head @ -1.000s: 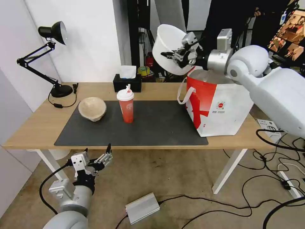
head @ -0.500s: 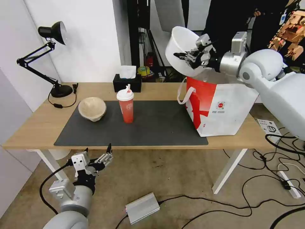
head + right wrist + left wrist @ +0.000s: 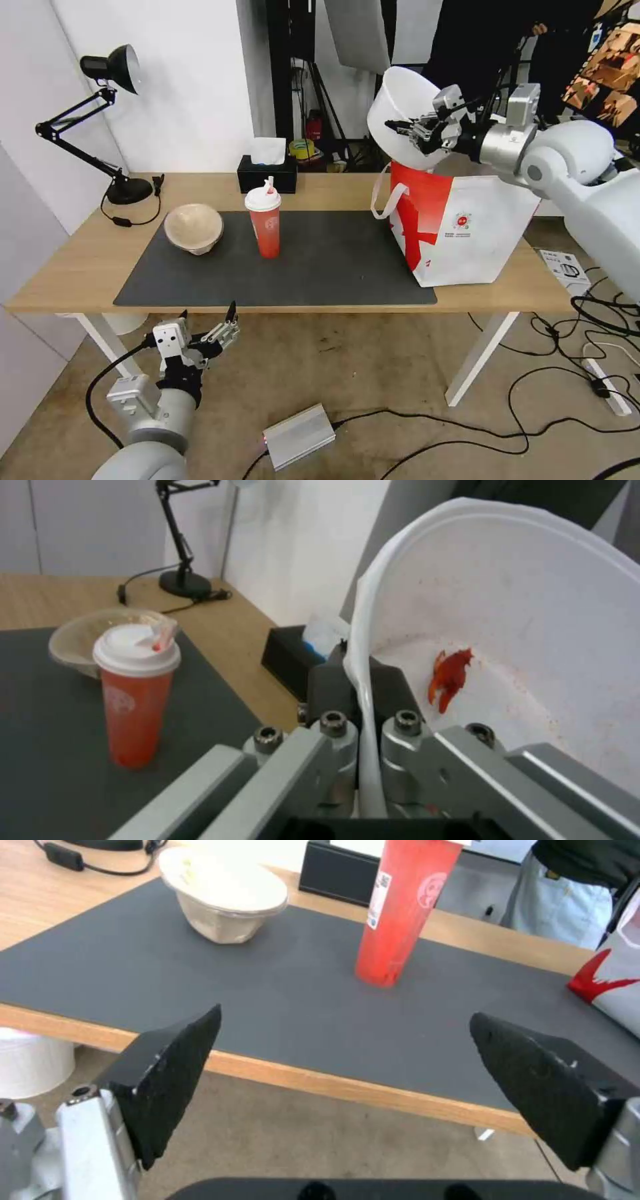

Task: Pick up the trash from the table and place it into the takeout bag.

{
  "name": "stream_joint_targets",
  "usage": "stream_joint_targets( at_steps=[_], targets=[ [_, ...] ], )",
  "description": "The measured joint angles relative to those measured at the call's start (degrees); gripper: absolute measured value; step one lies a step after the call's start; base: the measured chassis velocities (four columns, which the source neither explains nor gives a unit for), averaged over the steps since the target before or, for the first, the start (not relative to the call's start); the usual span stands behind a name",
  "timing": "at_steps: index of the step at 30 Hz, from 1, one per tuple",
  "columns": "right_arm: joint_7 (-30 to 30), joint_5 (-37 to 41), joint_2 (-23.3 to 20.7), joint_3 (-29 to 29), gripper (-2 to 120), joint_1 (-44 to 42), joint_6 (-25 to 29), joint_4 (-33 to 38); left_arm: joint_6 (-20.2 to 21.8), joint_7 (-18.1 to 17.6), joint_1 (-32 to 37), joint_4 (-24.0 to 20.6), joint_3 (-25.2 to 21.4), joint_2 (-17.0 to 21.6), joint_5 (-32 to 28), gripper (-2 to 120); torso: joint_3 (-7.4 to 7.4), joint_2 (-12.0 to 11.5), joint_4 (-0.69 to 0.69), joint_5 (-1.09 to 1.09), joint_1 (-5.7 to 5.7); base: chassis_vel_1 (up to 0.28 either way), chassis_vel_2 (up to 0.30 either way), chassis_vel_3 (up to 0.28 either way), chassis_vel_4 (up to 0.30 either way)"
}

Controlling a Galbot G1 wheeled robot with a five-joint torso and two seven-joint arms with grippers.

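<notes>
You have three pieces of trash: one white plastic bowl [image 3: 402, 110], one red paper cup [image 3: 265, 222] and one beige pulp bowl [image 3: 194, 227], plus one takeout bag [image 3: 467, 227] standing at the right end of the table [image 3: 60, 267]. The white bowl is in the air above the bag's open top, tipped steeply on its side so its mouth faces the robot's right and toward the arm; the right wrist view shows a single red scrap [image 3: 450, 677] stuck to its inner wall. Your right gripper [image 3: 427, 127] is clamped on that bowl's rim, one finger inside and one outside, with the arm reaching in from the right at about shoulder height, forearm near level. The cup stands upright on the dark grey mat [image 3: 320, 267], its straw rising from the lid, long axis vertical. The pulp bowl sits to the cup's left on the mat, tilted somewhat. Your left gripper [image 3: 207, 330] hovers just in front of the table's front edge, a little above table height, holding nothing, its fingers [image 3: 170, 1075] spread wide and pointed toward the table.
</notes>
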Motion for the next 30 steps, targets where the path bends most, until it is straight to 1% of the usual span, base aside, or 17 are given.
stream_joint_targets(
  at_steps=[4, 15, 30],
  targets=[
    [-0.16, -0.01, -0.84, 1.19, 0, -1.84, 0.29, -0.34, 0.00, -0.11, 0.19, 0.06, 0.39, -0.11, 0.21, 100, 0.00, 0.00, 0.00, 0.00, 0.00, 0.000, 0.000, 0.000, 0.000],
    [-0.23, 0.13, -1.18, 2.71, 0, -3.33, 0.57, -1.86, -0.24, -0.36, 0.28, 0.31, 0.91, -0.16, 0.55, 100, 0.00, 0.01, 0.01, 0.00, 0.00, 0.000, 0.000, 0.000, 0.000],
    [-0.12, 0.31, -0.50, 3.83, 0, -4.70, 0.90, -3.16, -0.31, -0.44, 0.20, 0.55, 1.32, -0.54, 0.67, 100, 0.00, 0.00, 0.01, 0.00, 0.00, 0.000, 0.000, 0.000, 0.000]
  ],
)
